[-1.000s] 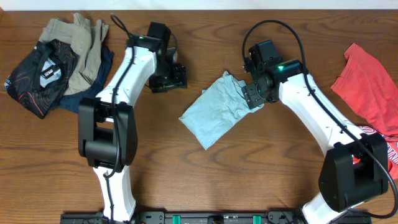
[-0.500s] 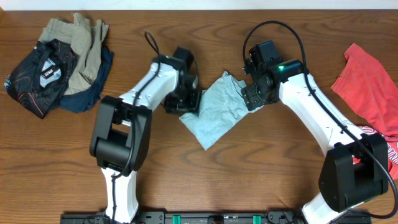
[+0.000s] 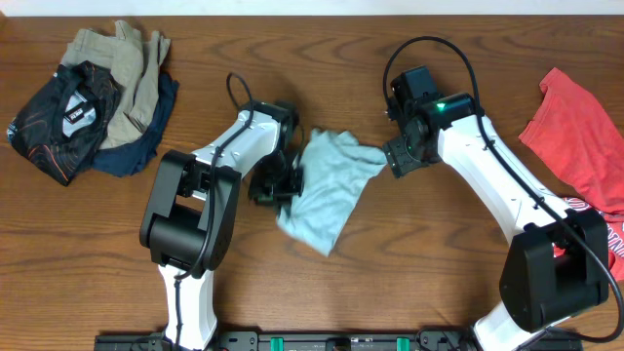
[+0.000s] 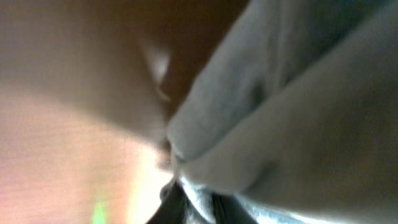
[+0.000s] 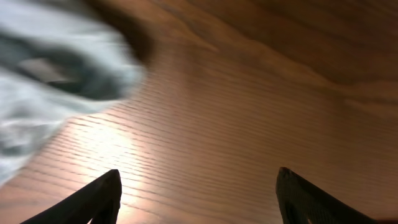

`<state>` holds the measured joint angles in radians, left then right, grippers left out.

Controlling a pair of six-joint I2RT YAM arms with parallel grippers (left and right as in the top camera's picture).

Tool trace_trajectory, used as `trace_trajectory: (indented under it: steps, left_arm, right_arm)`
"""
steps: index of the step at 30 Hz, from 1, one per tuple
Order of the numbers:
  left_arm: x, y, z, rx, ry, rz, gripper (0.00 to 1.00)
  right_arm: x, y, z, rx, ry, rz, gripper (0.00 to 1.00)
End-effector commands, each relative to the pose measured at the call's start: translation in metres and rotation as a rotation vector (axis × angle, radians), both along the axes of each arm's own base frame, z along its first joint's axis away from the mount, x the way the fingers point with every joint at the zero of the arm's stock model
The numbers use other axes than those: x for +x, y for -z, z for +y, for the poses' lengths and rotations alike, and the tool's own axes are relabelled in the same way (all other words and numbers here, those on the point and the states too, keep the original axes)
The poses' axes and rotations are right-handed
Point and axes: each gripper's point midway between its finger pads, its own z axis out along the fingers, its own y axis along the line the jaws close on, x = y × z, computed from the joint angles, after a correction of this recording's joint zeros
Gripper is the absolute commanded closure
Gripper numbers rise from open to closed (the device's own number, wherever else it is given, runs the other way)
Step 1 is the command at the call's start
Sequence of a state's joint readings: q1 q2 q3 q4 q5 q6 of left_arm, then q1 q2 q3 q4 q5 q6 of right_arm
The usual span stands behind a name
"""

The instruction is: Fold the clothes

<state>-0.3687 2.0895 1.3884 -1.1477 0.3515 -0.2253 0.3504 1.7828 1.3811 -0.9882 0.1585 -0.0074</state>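
The pale blue-grey T-shirt (image 3: 327,190) lies crumpled at the table's middle. My left gripper (image 3: 280,183) is shut on its left edge, and the cloth (image 4: 298,112) fills the blurred left wrist view, pinched between the dark jaws at the bottom. At the shirt's right corner my right gripper (image 3: 398,158) stands open. Its fingertips (image 5: 102,196) frame bare wood, with the shirt (image 5: 56,81) off to the upper left and not between them. The red T-shirt (image 3: 585,136) lies at the right edge, partly under the right arm's base.
A pile of other clothes (image 3: 93,97), dark, khaki and navy, lies at the far left corner. Bare wood table (image 3: 390,273) stretches along the front between the two arm bases.
My left gripper has moved toward the table's front, to the blue-grey shirt's left edge and shut on it. The shirt has bunched and shifted. The right gripper has stayed open beside its right corner.
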Motion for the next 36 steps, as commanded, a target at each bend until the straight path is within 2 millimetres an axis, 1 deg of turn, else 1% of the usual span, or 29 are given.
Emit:
trace_trajectory:
  steps: [1,3,6,7,9,12,14,16,17,19,21,25,27,34,36]
  left_arm:
    - [-0.025,-0.007,-0.005,0.036,-0.143,0.15,0.89]
    - [-0.032,-0.013,-0.005,0.037,-0.148,0.185,0.85]
    - [-0.026,-0.018,-0.006,0.027,-0.146,0.168,0.83]
    - [-0.022,-0.02,-0.006,0.026,-0.14,0.146,0.79]
    - [-0.01,-0.026,-0.004,0.027,-0.131,0.1,0.78]
    - [0.013,-0.041,0.005,0.045,-0.128,-0.007,0.76]
    - [0.029,-0.052,0.011,0.061,-0.128,-0.087,0.69]
    - [0.047,-0.06,0.016,0.063,-0.133,-0.177,0.43]
    - [0.055,-0.062,0.016,0.054,-0.132,-0.219,0.23]
    - [0.074,-0.063,0.012,0.01,-0.09,-0.307,0.12]
    - [0.086,-0.061,0.008,-0.022,-0.042,-0.365,0.07]
    - [0.099,-0.055,-0.001,-0.087,0.04,-0.416,0.04]
    - [0.101,-0.051,-0.009,-0.135,0.062,-0.414,0.04]
    - [0.097,-0.032,-0.023,-0.21,0.053,-0.356,0.04]
    - [0.096,-0.028,-0.032,-0.269,0.068,-0.342,0.04]
  right_arm:
    - [0.006,-0.006,-0.015,-0.048,0.042,-0.031,0.22]
    - [0.007,-0.006,-0.019,-0.047,0.053,-0.031,0.22]
    - [0.009,-0.006,-0.024,-0.047,0.068,-0.03,0.22]
    - [0.009,-0.006,-0.026,-0.047,0.072,-0.03,0.22]
    - [0.009,-0.006,-0.029,-0.048,0.08,-0.029,0.22]
    - [0.008,-0.005,-0.03,-0.042,0.085,-0.022,0.22]
    - [0.008,-0.005,-0.03,-0.04,0.087,-0.018,0.22]
    - [0.007,-0.005,-0.03,-0.04,0.086,-0.017,0.22]
    - [0.007,-0.005,-0.03,-0.04,0.086,-0.016,0.22]
    - [0.007,-0.005,-0.031,-0.041,0.086,-0.015,0.22]
    - [0.007,-0.005,-0.031,-0.041,0.086,-0.014,0.21]
    - [0.007,-0.005,-0.031,-0.041,0.086,-0.014,0.21]
    - [0.007,-0.005,-0.031,-0.041,0.086,-0.014,0.21]
    - [0.006,-0.005,-0.031,-0.042,0.086,-0.011,0.21]
    - [0.006,-0.005,-0.031,-0.043,0.086,-0.012,0.21]
